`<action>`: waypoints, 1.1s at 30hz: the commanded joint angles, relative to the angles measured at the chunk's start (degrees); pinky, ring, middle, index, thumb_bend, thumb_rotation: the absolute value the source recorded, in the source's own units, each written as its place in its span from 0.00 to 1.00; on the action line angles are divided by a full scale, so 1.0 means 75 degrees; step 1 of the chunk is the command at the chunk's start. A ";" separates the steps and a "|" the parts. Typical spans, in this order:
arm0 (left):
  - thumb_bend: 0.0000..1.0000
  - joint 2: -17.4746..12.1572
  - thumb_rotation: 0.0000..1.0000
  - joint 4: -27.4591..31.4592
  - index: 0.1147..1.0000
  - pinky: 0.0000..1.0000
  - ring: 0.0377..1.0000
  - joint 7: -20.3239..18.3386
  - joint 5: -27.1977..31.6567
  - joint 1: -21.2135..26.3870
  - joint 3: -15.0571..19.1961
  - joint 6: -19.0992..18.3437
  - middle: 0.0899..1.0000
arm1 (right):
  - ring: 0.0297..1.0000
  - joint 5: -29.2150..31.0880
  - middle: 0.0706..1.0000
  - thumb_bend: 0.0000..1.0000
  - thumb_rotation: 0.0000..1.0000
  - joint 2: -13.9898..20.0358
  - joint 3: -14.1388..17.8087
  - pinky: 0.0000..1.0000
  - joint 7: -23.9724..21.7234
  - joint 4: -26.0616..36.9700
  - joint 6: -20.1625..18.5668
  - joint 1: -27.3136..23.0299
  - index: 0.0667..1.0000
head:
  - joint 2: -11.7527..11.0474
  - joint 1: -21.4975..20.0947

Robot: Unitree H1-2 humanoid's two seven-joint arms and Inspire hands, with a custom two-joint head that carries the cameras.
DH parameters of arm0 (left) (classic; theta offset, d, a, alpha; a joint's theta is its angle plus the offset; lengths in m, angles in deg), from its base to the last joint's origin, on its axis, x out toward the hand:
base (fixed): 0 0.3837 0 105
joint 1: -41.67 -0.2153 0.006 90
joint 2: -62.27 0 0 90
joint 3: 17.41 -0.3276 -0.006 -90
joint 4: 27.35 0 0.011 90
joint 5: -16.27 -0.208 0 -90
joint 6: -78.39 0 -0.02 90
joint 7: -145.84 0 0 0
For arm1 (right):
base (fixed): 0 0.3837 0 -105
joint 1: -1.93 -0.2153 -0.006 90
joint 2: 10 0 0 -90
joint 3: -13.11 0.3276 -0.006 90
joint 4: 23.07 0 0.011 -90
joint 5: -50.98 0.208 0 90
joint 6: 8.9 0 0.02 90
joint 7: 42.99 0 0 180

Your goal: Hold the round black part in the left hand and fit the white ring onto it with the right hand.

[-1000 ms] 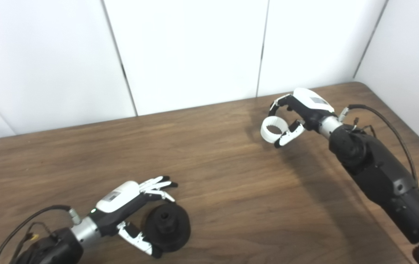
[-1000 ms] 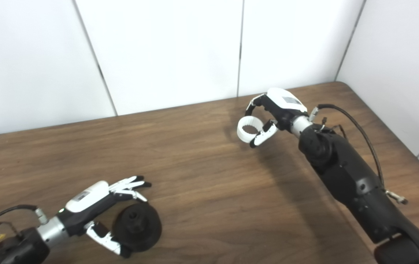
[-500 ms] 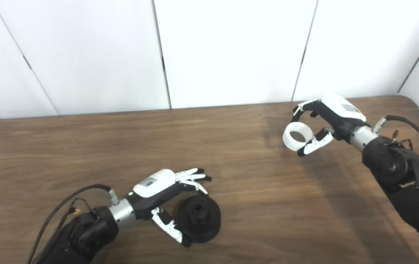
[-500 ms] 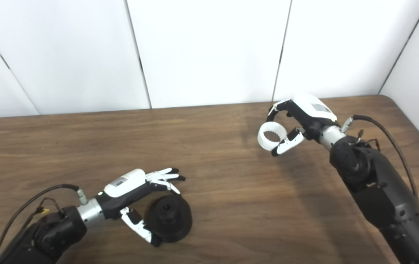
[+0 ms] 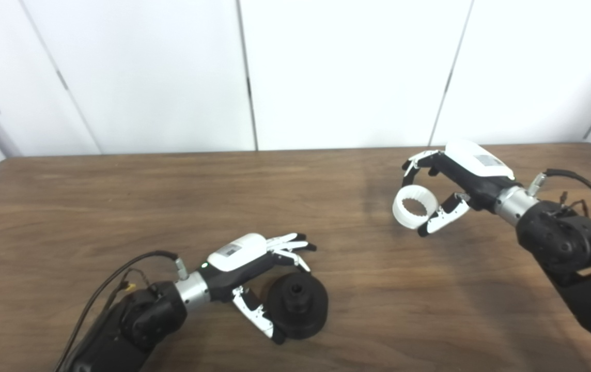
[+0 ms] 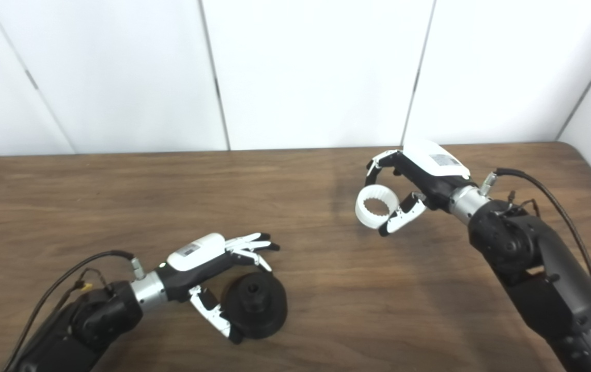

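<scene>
the round black plastic part [image 5: 297, 306], a thick disc with a short raised hub in its middle, lies flat on the brown wooden table [image 5: 120, 206]. it sits just in front of the left hand [image 5: 254, 268], between the thumb below and the spread fingers [image 5: 290, 243] above. the thumb seems to touch the rim, and a curled finger touches the far rim, with the disc held between them.

the white toothed plastic ring [image 5: 413, 206] is pinched by the right hand [image 5: 448, 181], with the fingers curled over its far edge and the thumb [image 5: 442, 219] under its near edge. it is carried above the table, well apart from the black part, with its opening turned toward the cameras.

the black part is judged to be stiff and rather solid, with a smooth rim that may slip; it is best taken by the outer rim, so the hub stays free. the ring is judged to be light and thin, so it could bend or tilt if squeezed hard. a grip on its outside wall only is advised, leaving the inner teeth uncovered.
</scene>
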 commanded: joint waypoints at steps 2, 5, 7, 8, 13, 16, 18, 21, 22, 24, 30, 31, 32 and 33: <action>0.52 0.0064 0.08 -0.0126 0.42 0.93 1.00 -0.0206 -0.0163 0.0144 -0.0074 -0.0083 0.93 | 0.80 0.0016 0.76 0.52 0.14 0.0024 0.0067 0.68 -0.0074 0.0425 0.0225 -0.0302 0.44 | 0.0053 0.0039; 0.52 0.0110 0.08 -0.0173 0.42 0.94 1.00 -0.0255 -0.0139 0.0193 -0.0084 -0.0092 0.93 | 0.80 0.0106 0.77 0.52 0.14 -0.0035 0.0044 0.69 -0.0281 0.0680 0.0171 -0.0291 0.44 | 0.0102 0.0162; 0.52 0.0151 0.08 -0.0170 0.42 0.94 1.00 -0.0266 -0.0180 0.0198 -0.0072 -0.0145 0.93 | 0.80 0.0116 0.77 0.52 0.14 -0.0078 0.0027 0.70 -0.0426 0.0860 0.0147 -0.0277 0.44 | 0.0118 0.0252; 0.52 0.0168 0.08 -0.0159 0.42 0.93 1.00 -0.0264 -0.0213 0.0196 -0.0064 -0.0170 0.93 | 0.80 0.0118 0.77 0.52 0.14 -0.0100 0.0026 0.69 -0.0467 0.0922 0.0167 -0.0266 0.44 | 0.0121 0.0279; 0.52 0.0259 0.08 -0.0119 0.42 0.91 0.99 -0.0244 -0.0373 0.0184 -0.0027 -0.0221 0.93 | 0.80 0.0166 0.77 0.52 0.14 -0.0269 -0.0003 0.71 -0.0658 0.1227 0.0174 -0.0200 0.44 | 0.0134 0.0462; 0.52 0.0280 0.08 -0.0051 0.42 0.91 0.99 -0.0279 -0.0439 0.0185 -0.0017 -0.0277 0.93 | 0.79 0.0211 0.76 0.52 0.14 -0.0349 -0.0033 0.71 -0.0699 0.1357 0.0227 -0.0167 0.44 | 0.0120 0.0541; 0.52 0.0296 0.08 -0.0063 0.42 0.91 0.99 -0.0277 -0.0412 0.0184 -0.0008 -0.0257 0.93 | 0.79 0.0267 0.76 0.52 0.14 -0.0391 -0.0056 0.71 -0.0705 0.1403 0.0339 -0.0144 0.44 | 0.0125 0.0557; 0.52 0.0323 0.08 -0.0211 0.42 0.92 0.99 -0.0206 -0.0378 0.0206 -0.0014 -0.0141 0.93 | 0.79 0.0268 0.75 0.52 0.14 -0.0472 -0.0098 0.70 -0.0717 0.1481 0.0478 -0.0111 0.44 | 0.0125 0.0557; 0.52 0.0326 0.08 -0.0233 0.42 0.93 1.00 -0.0200 -0.0383 0.0213 -0.0018 -0.0131 0.93 | 0.78 0.0269 0.75 0.52 0.14 -0.0496 -0.0110 0.70 -0.0730 0.1508 0.0508 -0.0103 0.44 | 0.0125 0.0557; 0.52 0.0330 0.08 -0.0234 0.42 0.93 1.00 -0.0218 -0.0377 0.0221 -0.0015 -0.0150 0.93 | 0.78 0.0301 0.75 0.52 0.14 -0.0543 -0.0140 0.68 -0.0739 0.1548 0.0605 -0.0092 0.44 | 0.0125 0.0557; 0.52 0.0345 0.08 -0.0167 0.42 0.93 0.99 -0.0246 -0.0370 0.0210 0.0006 -0.0221 0.93 | 0.79 0.0364 0.75 0.52 0.14 -0.0692 -0.0260 0.67 -0.0900 0.1794 0.0616 -0.0067 0.44 | 0.0131 0.0516; 0.52 0.0350 0.08 -0.0187 0.42 0.93 0.99 -0.0230 -0.0382 0.0213 0.0007 -0.0209 0.93 | 0.79 0.0354 0.75 0.52 0.14 -0.0718 -0.0289 0.67 -0.0941 0.1841 0.0611 -0.0071 0.44 | 0.0131 0.0516; 0.52 0.0354 0.08 -0.0203 0.42 0.93 0.99 -0.0225 -0.0389 0.0217 0.0006 -0.0204 0.93 | 0.79 0.0337 0.75 0.52 0.14 -0.0747 -0.0317 0.67 -0.0983 0.1888 0.0604 -0.0074 0.44 | 0.0131 0.0516; 0.52 0.0358 0.08 -0.0200 0.42 0.93 0.99 -0.0229 -0.0394 0.0217 0.0007 -0.0217 0.93 | 0.79 0.0311 0.75 0.52 0.14 -0.0769 -0.0346 0.67 -0.1035 0.1944 0.0580 -0.0080 0.44 | 0.0150 0.0483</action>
